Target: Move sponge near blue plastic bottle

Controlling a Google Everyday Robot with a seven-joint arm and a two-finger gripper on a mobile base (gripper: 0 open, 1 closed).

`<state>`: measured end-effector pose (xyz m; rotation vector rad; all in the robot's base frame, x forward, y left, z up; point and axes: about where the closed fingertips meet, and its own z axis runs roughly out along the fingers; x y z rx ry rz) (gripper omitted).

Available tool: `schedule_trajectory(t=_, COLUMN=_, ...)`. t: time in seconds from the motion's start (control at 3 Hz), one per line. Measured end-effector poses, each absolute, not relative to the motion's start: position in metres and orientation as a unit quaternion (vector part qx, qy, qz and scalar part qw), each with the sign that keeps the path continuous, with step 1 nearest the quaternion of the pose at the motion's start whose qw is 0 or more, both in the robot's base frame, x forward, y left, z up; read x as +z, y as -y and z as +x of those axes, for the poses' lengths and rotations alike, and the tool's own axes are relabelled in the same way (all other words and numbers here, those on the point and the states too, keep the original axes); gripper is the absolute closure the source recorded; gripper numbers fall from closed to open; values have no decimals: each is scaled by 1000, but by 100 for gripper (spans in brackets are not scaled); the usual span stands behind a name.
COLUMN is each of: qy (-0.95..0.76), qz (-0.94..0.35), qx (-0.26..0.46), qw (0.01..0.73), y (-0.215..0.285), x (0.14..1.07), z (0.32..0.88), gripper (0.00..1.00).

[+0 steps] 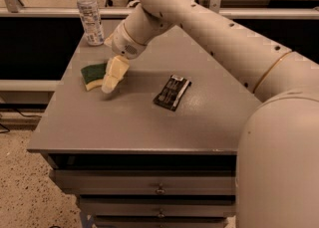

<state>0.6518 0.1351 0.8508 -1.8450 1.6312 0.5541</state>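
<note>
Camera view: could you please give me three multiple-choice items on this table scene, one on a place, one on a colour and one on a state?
1. Where is the pincer?
A. raised high, away from everything
B. low at the right end of the sponge
C. down at the floor

2. What colour is the sponge's top?
A. red
B. white
C. dark green

3. How is the blue plastic bottle standing?
A. upright with its cap on
B. lying on its side
C. upside down

Answers:
1 B: the pincer is down near the table surface, at the sponge's right end.
2 C: a dark green top shows over the pale foam.
3 A: the bottle stands at the far left corner with its white cap on top.
</note>
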Motion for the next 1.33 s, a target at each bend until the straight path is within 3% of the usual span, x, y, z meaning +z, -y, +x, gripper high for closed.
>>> schedule_trajectory(t=0.33, qy=-624, qz=-694, qx=208, qw=293, y=-133, x=835, z=655, gripper=0)
schedule_trajectory(t=1.33, qy=-622, qz=-696, qx=212, qw=289, y=-138, x=831, z=653, gripper=64)
